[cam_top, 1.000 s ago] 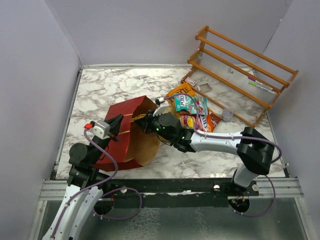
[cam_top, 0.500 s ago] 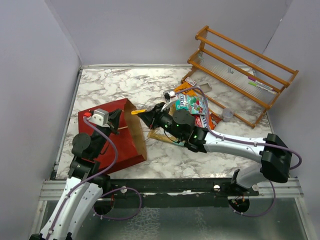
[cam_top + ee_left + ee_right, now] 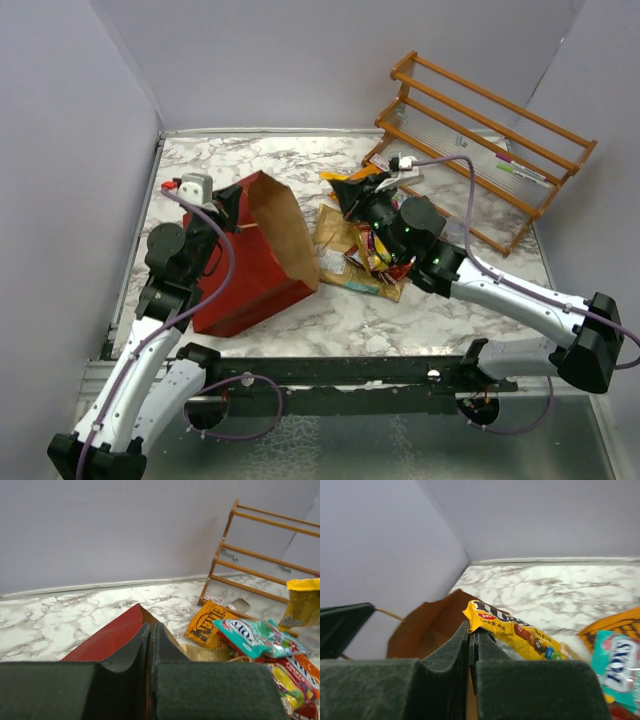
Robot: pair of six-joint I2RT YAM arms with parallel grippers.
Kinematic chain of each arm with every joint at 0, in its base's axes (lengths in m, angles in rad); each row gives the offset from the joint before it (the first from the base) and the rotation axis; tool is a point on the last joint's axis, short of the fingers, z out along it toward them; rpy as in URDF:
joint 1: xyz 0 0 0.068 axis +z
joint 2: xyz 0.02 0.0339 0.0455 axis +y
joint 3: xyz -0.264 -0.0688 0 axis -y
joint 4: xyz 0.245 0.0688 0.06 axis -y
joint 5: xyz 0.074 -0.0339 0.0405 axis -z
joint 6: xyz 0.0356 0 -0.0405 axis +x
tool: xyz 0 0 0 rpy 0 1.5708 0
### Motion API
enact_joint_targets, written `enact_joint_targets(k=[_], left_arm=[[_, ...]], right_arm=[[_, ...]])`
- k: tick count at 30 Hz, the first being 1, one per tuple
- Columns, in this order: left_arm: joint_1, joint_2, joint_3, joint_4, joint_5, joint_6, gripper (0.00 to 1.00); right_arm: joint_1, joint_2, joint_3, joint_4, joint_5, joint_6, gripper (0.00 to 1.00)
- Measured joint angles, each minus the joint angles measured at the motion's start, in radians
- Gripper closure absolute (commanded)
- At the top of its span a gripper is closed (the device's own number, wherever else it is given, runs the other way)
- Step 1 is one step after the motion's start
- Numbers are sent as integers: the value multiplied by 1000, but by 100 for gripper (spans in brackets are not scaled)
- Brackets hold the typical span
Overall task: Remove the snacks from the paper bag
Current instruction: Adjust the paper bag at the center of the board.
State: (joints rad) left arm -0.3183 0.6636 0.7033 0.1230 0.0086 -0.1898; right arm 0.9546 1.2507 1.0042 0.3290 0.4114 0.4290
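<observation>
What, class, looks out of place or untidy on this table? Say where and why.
The paper bag is tipped over rather than upright, its open mouth facing a jumbled heap of snacks overlapping one another. The wooden rack sits at a slant across the far right corner.

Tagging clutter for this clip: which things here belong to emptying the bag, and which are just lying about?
Job: paper bag, held by left gripper; yellow candy pack in right gripper; snack pile.
Lying about: wooden rack, markers on it.
</observation>
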Motion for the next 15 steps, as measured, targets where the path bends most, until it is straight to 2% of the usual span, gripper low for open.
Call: enact_joint_targets(k=[10,15], left_arm=[[0,272,270,40,-108,-42,100],[6,336,296,137,-132,-79,100]], right_arm=[[-203,-82,-68,-102,10,-16,98],[-273,-101,-129,-162,5,-3,98]])
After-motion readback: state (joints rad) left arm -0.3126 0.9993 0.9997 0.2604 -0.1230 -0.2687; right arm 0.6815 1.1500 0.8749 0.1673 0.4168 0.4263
